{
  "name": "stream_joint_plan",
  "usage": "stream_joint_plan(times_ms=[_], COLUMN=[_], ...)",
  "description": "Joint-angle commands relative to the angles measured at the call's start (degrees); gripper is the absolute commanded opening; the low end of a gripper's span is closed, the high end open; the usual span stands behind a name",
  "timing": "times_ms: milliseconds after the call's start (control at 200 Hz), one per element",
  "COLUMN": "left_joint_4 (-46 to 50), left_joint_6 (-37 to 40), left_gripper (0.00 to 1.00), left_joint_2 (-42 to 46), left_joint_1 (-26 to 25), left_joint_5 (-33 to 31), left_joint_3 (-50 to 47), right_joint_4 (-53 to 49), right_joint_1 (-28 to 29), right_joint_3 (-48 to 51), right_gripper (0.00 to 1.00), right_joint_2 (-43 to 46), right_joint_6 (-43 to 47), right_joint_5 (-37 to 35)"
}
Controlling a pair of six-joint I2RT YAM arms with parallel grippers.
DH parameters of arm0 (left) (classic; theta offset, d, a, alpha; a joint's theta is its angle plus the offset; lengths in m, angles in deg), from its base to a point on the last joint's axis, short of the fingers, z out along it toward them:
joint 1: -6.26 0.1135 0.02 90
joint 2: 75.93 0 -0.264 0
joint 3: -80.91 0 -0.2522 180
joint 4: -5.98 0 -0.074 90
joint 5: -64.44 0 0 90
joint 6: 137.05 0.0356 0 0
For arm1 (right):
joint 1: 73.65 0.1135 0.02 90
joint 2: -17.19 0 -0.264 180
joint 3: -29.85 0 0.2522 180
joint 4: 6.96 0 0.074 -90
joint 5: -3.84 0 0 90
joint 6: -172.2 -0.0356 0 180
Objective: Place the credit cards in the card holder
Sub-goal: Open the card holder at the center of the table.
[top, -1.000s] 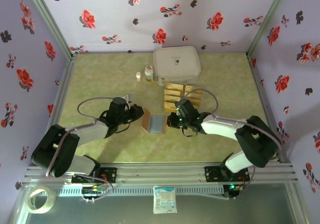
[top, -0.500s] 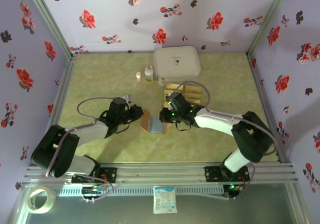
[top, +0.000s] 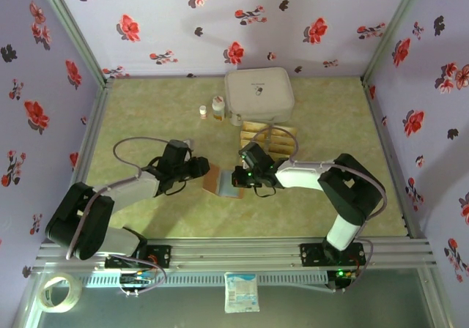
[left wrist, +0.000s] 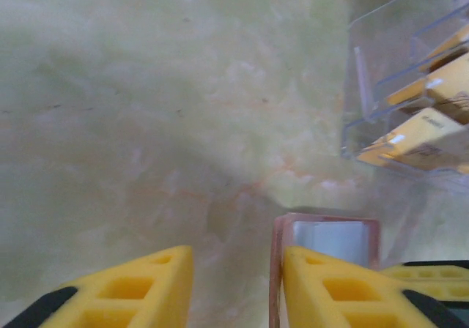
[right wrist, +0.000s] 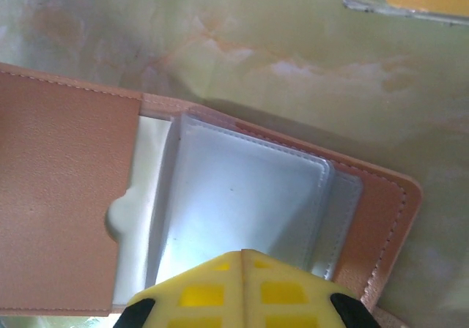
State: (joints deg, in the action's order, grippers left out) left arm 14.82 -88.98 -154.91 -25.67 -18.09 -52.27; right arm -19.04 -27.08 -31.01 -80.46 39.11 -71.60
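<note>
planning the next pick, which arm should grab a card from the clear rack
Probably right. The left gripper is open, at the left edge of the card holder, with the clear rack off to the right. The right gripper is shut, its tips over the open card holder.

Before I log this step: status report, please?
Left gripper open beside card holder. Right gripper shut over its clear sleeves. Credit cards in clear rack. Nothing in the way.

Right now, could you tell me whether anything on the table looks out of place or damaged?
Nothing stands out. The card holder lies open on the table, the credit cards sit in their clear rack beyond it, and the two small bottles stand upright beside the white case.
</note>
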Motion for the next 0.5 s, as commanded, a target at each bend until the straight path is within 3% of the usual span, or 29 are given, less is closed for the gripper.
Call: stream_joint_plan(times_ms=[0,165,495], left_joint_4=[8.2,13.6,12.8], left_joint_6=[4.1,4.4,4.4], left_gripper=[0.38,0.38,0.38], left_joint_2=[0.0,-2.8,-9.6], left_joint_1=[-1.1,-2.8,-4.6], left_joint_5=[-4.9,-10.1,-12.3], left_joint_3=[2.4,4.2,5.0], right_joint_4=[1.0,0.8,0.2], right_joint_1=[0.2,-0.3,-0.6], right_joint_3=[1.3,2.1,2.6], right_gripper=[0.02,0.02,0.01], right_joint_2=[-0.5,-0.8,-0.8], right_joint_6=[-0.3,-0.2,-0.2], right_joint_5=[-1.2,-1.7,-2.1])
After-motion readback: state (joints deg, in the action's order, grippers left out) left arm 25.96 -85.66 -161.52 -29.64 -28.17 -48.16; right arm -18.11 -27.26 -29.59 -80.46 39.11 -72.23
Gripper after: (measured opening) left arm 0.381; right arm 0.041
